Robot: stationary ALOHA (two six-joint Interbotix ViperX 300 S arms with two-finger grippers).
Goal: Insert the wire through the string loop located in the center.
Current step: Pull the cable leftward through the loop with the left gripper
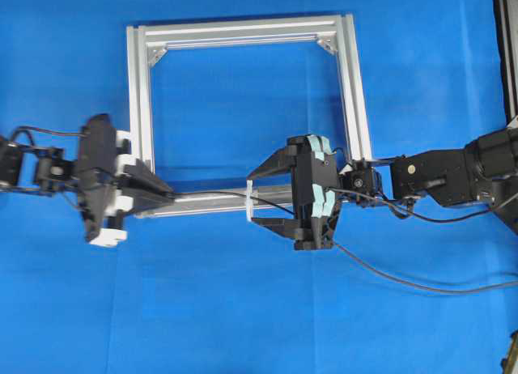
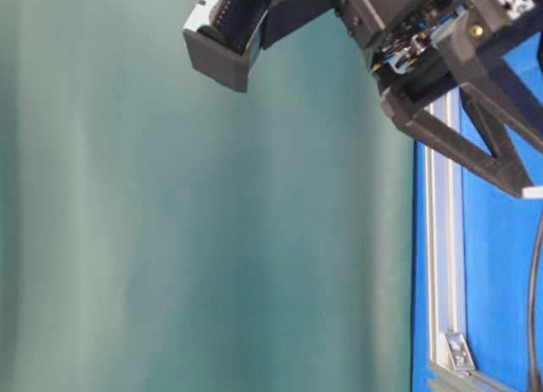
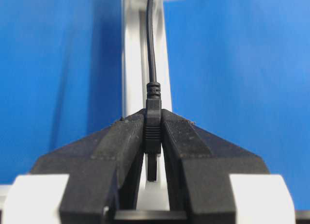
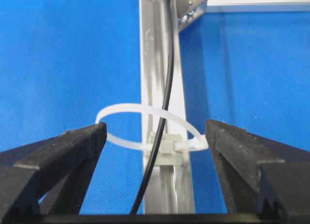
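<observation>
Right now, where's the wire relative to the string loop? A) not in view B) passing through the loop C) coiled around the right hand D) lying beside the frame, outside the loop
B: in the right wrist view the wire runs along the frame bar and passes through the string loop, while the left hand grips its plug end.

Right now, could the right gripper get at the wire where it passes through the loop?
Probably yes. The right gripper stands open with a finger on each side of the loop, and the wire runs through it between them, nothing in between.
</observation>
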